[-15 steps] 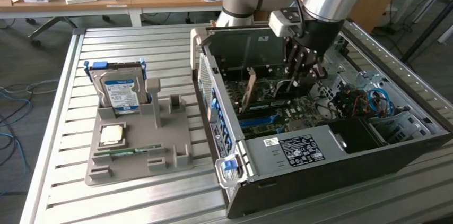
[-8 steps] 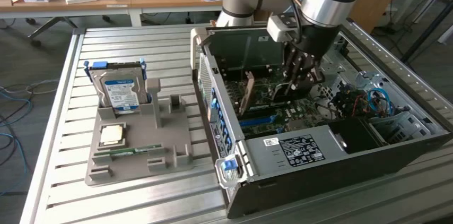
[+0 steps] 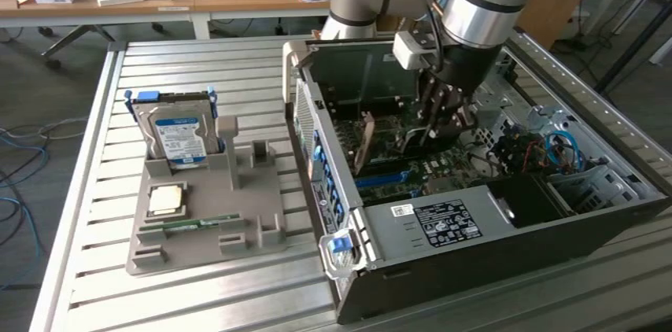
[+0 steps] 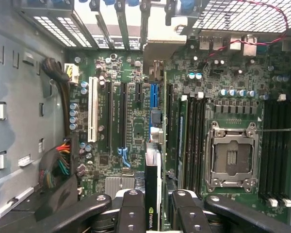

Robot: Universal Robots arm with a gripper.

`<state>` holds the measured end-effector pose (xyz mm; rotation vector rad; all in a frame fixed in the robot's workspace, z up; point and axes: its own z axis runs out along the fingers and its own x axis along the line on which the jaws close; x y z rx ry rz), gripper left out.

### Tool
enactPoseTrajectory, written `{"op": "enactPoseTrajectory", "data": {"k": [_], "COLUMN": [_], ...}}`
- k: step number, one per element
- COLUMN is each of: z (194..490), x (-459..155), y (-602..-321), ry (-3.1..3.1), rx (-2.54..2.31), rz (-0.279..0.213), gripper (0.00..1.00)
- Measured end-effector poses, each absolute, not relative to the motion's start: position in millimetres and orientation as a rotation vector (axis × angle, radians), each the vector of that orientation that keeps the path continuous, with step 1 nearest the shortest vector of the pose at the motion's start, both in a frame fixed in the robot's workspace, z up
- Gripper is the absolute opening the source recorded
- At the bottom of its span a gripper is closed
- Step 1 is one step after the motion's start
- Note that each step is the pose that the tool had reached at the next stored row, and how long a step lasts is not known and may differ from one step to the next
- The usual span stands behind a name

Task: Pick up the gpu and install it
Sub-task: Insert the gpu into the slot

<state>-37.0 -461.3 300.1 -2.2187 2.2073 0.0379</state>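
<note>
While inside the open case (image 3: 493,277), jaws tight on the gpu (image 4: 153,194) above the motherboard (image 4: 136,65); hard drive (image 3: 179,139) in grey holder (image 3: 210,234)

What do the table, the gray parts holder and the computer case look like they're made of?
Table: probably bare aluminium, pale matte ribbed slats. Parts holder: likely plastic, uniform dull gray, blocky moulded shapes. Computer case: seemingly sheet metal, thin folded gray panels with punched holes, black-painted outside.

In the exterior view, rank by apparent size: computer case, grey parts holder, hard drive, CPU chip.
1. computer case
2. grey parts holder
3. hard drive, standing in the holder
4. CPU chip, lying on the holder
Gaps are plain; nearness does not upset the order.
</note>
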Motion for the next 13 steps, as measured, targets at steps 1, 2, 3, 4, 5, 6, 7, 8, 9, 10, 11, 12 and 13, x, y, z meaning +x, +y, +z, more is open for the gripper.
{"op": "enactPoseTrajectory", "data": {"k": [1, 2, 3, 4, 5, 6, 7, 8, 9, 10, 11, 12, 13], "z": [299.0, 298.0, 297.1, 296.3, 295.6, 295.2, 295.1, 295.1, 295.0, 294.9, 294.9, 294.9, 294.8], "x": [-37.3, -37.5, -37.9, -38.1, -38.2, -38.2, -38.2, -38.3, -38.3, -38.3, -38.3, -38.4, -39.2], "y": [-461.3, -461.3, -461.3, -461.3, -461.3, -461.3, -461.4, -461.4, -461.4, -461.3, -461.3, -461.3, -461.3], "ry": [2.207, 2.207, 2.207, 2.207, 2.207, 2.207, 2.207, 2.207, 2.207, 2.207, 2.207, 2.207, 2.207], "rx": [-2.219, -2.219, -2.218, -2.218, -2.218, -2.219, -2.219, -2.219, -2.219, -2.218, -2.218, -2.218, -2.218], "rz": [0.038, 0.038, 0.037, 0.037, 0.037, 0.037, 0.037, 0.037, 0.037, 0.037, 0.037, 0.037, 0.037], "gripper": [0.26, 0.26, 0.26, 0.26, 0.26, 0.26, 0.26, 0.26, 0.26, 0.26, 0.26, 0.26, 0.26]}}
